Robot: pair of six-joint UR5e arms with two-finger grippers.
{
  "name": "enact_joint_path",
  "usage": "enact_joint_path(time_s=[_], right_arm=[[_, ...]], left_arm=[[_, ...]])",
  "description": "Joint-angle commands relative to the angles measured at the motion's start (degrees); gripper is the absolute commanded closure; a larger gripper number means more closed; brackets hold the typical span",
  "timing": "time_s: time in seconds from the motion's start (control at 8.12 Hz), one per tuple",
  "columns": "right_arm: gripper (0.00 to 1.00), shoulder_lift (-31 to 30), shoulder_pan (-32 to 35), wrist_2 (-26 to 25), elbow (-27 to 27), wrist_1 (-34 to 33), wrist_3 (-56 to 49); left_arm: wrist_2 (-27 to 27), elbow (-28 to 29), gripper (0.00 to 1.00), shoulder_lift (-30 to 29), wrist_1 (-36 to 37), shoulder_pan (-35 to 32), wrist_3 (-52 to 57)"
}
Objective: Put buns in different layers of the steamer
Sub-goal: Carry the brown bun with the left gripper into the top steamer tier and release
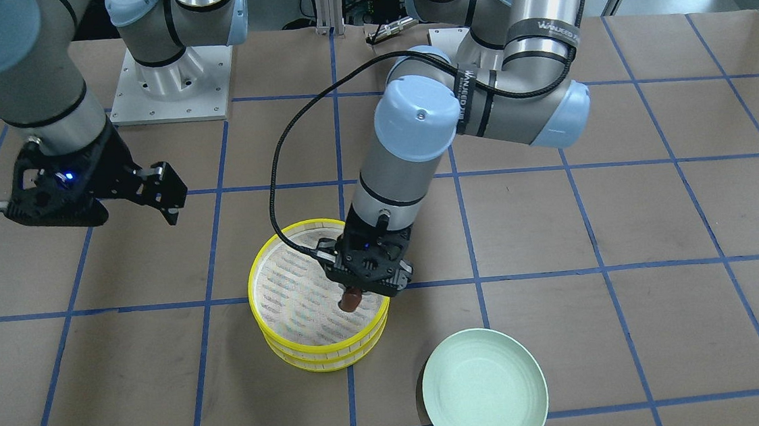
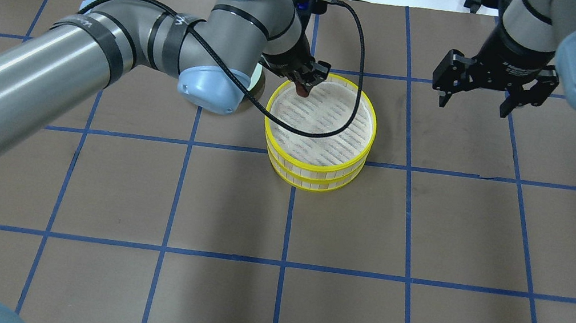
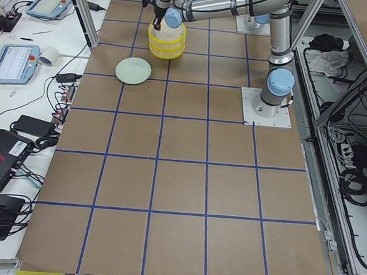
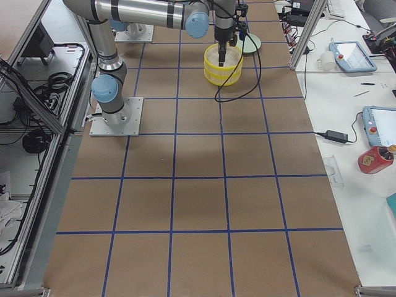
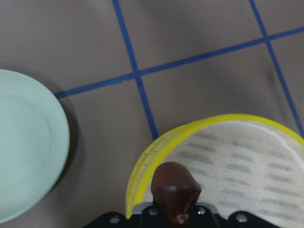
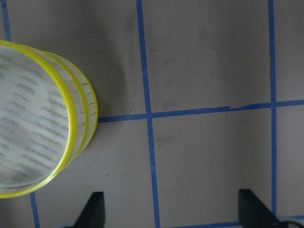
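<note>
Brown paper-covered table (image 2: 235,205), blue tape grid. One pale mint-green round plate (image 1: 485,387) near the steamer, not touching it. Steamer: two yellow-rimmed round slatted trays (image 2: 315,170), stacked. One black cable (image 2: 360,51) arcs over the top tray. Left gripper (image 1: 353,293) clamped on one dark reddish-brown rounded bun (image 5: 175,186), just inside the top tray's rim; contact with the mesh unclear. Right gripper (image 2: 474,101) spread wide, holding nothing, well apart from the trays.
</note>
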Motion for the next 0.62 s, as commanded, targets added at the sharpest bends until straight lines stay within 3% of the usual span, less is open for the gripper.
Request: enact_joint_path(time_s=[0.0, 0.12, 0.25, 0.37, 0.49], right_arm=[[0.0, -5.2, -2.5, 0.0, 0.0, 4.6, -3.1], [0.0, -5.4, -2.4, 0.0, -0.3, 4.5, -2.8], [0.0, -4.8, -2.1, -0.1, -2.0, 5.5, -2.4], [0.0, -3.4, -2.0, 0.1, -4.2, 7.2, -2.3], [0.0, -2.1, -2.0, 0.3, -6.3, 8.3, -1.6]], left_arm=[[-0.3, -3.3, 0.74, -0.4, 0.4, -3.3, -3.8], [-0.4, -3.7, 0.55, -0.4, 0.4, -3.3, -3.7], [-0.3, -3.7, 0.15, -0.3, 0.2, -3.3, -3.6], [0.2, -3.7, 0.0, -0.3, -0.1, -3.3, -3.0], [0.4, -3.7, 0.0, -0.1, -0.2, -3.2, -3.0]])
